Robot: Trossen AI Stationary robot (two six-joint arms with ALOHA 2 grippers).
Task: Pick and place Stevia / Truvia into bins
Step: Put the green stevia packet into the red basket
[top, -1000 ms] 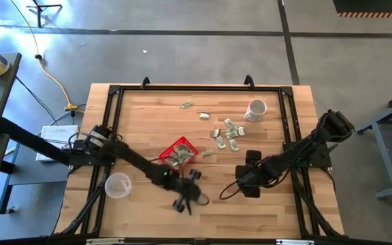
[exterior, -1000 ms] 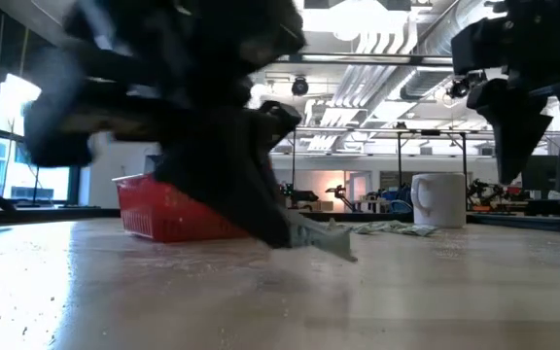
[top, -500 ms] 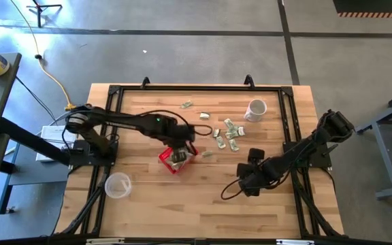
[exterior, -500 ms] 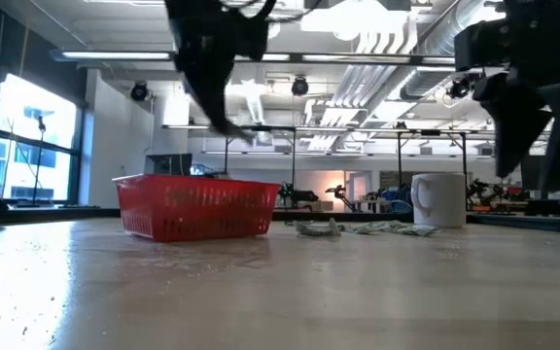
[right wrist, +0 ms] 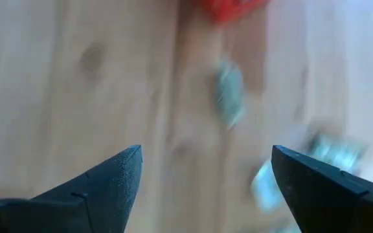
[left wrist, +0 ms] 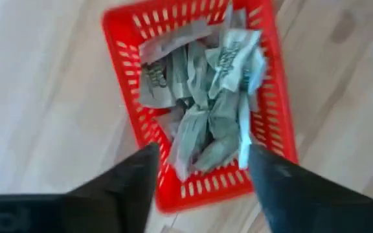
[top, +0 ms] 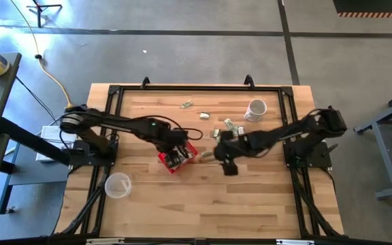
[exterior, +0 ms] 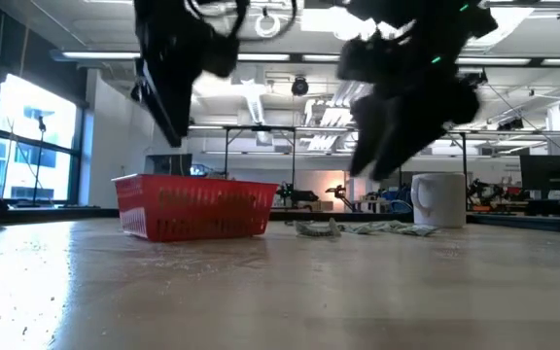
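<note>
The red mesh bin [top: 164,161] stands left of the table's middle, and several pale green and white Stevia / Truvia sachets [left wrist: 206,97] lie heaped in it. My left gripper [left wrist: 203,178] hovers open above the bin, nothing between its fingers. More sachets lie flat on the wood: a cluster [top: 231,126] near the mug, two [top: 186,105] farther back, and one [right wrist: 228,97] just right of the bin. My right gripper [right wrist: 206,188] is open above that lone sachet, clear of it.
A white mug [top: 256,109] stands at the back right, past the sachet cluster. A clear plastic cup [top: 118,185] stands near the front left. A black frame [top: 196,87] borders the table. Bare wood lies in front of the bin.
My left gripper has risen from low near the table's near edge, where it had a sachet, and gone toward the far edge; it now stands above the bin with nothing in it. My right gripper has swung from the right toward the left, up to the sachet beside the bin.
</note>
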